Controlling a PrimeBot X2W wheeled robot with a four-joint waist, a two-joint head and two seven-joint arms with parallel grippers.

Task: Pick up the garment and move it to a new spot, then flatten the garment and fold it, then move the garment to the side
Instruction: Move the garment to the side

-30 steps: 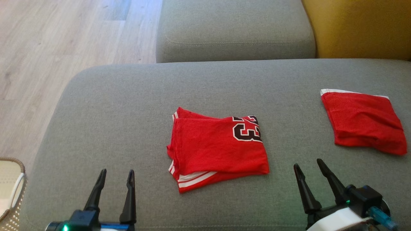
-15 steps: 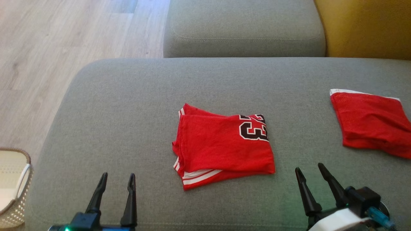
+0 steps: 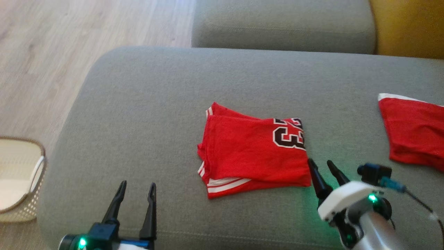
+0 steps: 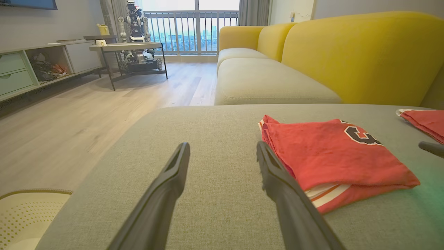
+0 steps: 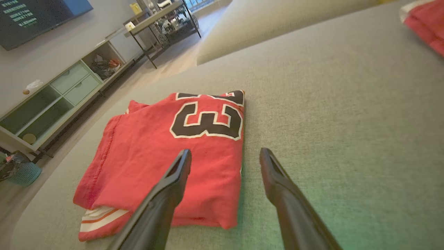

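A folded red jersey [image 3: 255, 152] with a black and white number lies in the middle of the grey cushion [image 3: 145, 114]. It also shows in the left wrist view [image 4: 333, 156] and the right wrist view [image 5: 173, 152]. My right gripper [image 3: 321, 166] stands open at the jersey's near right corner, its left finger over the red cloth and its right finger over the cushion in the right wrist view [image 5: 224, 154]. My left gripper [image 3: 137, 187] is open and empty near the cushion's front edge, left of the jersey, and shows open in its own view [image 4: 222, 149].
A second folded red garment [image 3: 414, 132] lies at the cushion's right side. A pale woven basket [image 3: 19, 180] stands on the wooden floor at the left. Another grey seat cushion [image 3: 282, 24] and a yellow sofa back [image 3: 409, 27] lie beyond.
The camera has swung left, shifting the scene right. My right gripper has moved forward and left to the jersey's near right corner. The left gripper holds about the same place.
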